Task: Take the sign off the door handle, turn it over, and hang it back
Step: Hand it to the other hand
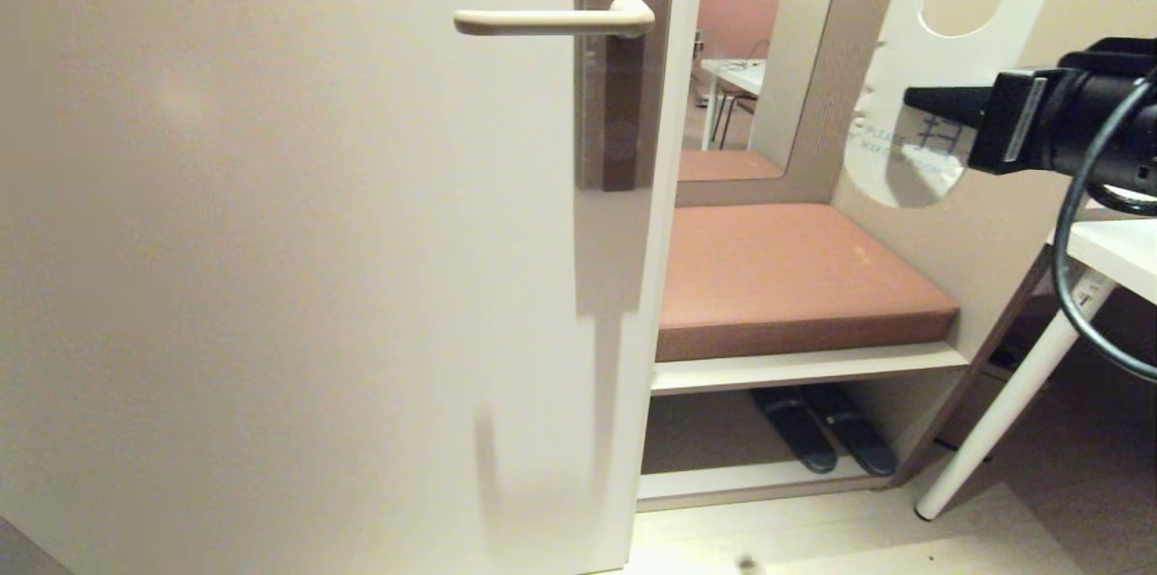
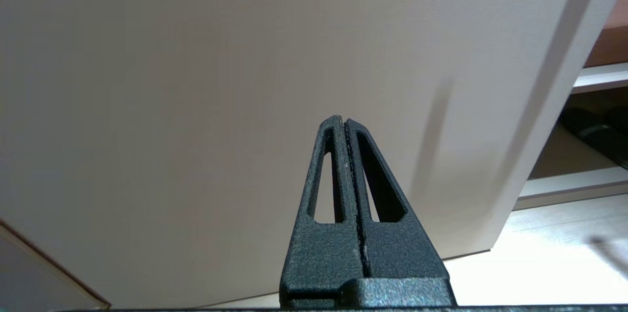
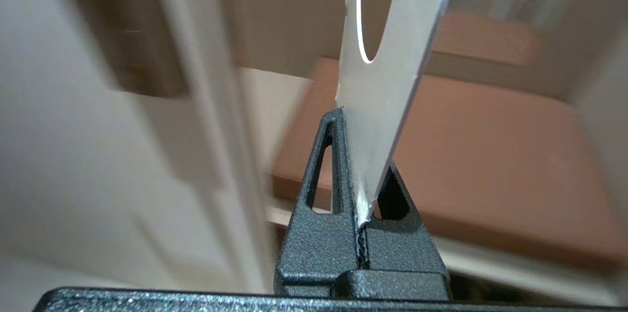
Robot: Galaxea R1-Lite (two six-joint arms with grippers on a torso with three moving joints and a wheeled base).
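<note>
**Sign off the handle, pinched in the right gripper**

Nearest, the left gripper [image 2: 346, 123] idles low before the door [image 1: 271, 286], fingers clenched on nothing. The right gripper [image 1: 913, 98] grasps the sign [image 1: 958, 23] by its lower end, upright, white face showing (lettering partly hidden), well right of the bare door handle [image 1: 551, 20]. Beyond, a cushioned bench [image 1: 795, 277].

Brown bench cushion [image 1: 795, 277]; dark slippers [image 1: 823, 439] beneath; white table leg [image 1: 1012, 394] right.
</note>
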